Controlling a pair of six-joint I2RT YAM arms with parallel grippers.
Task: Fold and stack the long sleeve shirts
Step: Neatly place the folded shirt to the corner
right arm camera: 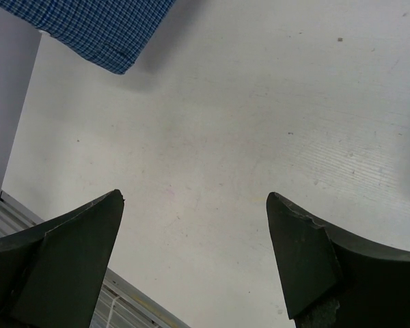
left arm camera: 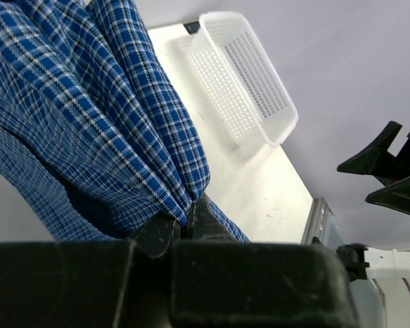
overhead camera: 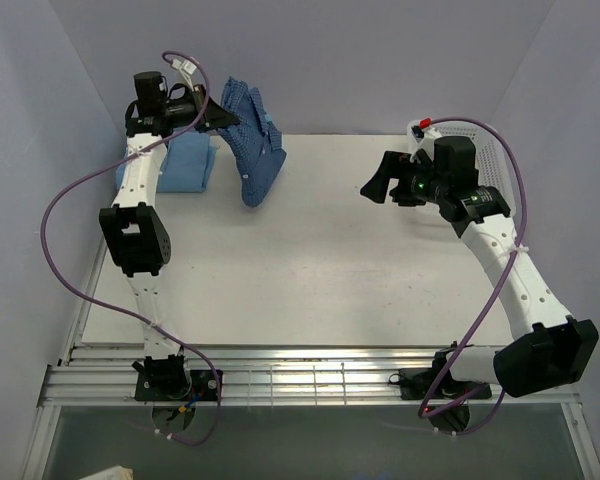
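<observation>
The dark blue checked shirt [overhead camera: 252, 150] hangs bunched above the table's far left, its lower end clear of the tabletop. My left gripper [overhead camera: 226, 116] is shut on its upper folds. In the left wrist view the checked cloth [left arm camera: 89, 123] is pinched between the closed fingers of that gripper [left arm camera: 184, 222]. The plain light blue shirt [overhead camera: 186, 165] lies folded at the far left, behind the left arm. My right gripper [overhead camera: 376, 186] hovers open over the right middle of the table with nothing between its fingers [right arm camera: 195, 198]. A hanging corner of the checked shirt [right arm camera: 96, 27] shows in the right wrist view.
A white mesh basket [overhead camera: 502, 165] stands at the far right behind the right arm; in the left wrist view the basket [left arm camera: 246, 82] looks empty. The white tabletop [overhead camera: 310, 270] ends in a metal rail [overhead camera: 310, 375] at the near edge. Grey walls close in on both sides.
</observation>
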